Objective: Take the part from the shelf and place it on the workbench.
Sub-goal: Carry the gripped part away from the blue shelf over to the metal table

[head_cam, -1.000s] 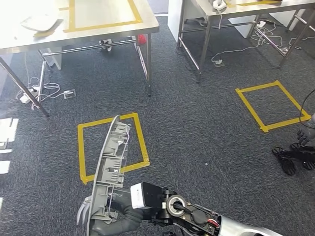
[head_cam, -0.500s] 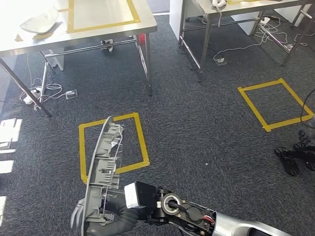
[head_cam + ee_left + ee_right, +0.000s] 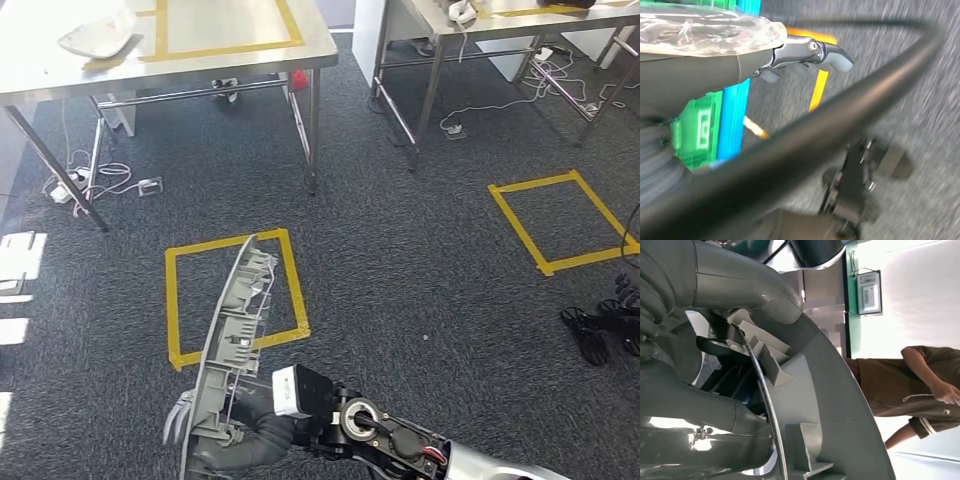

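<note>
Right hand: nearest, low in the scene, fingers wrapped around the lower end of the part.
Part: long curved grey plastic piece with ribs, held upright above the carpet, leaning away over a yellow tape square.
Left hand: fingers stretched out, holding nothing.
Workbench: far left, metal-legged, yellow tape outline on top, a pale part lying near its left end.
Person: stands beyond the part, in the right wrist view.
</note>
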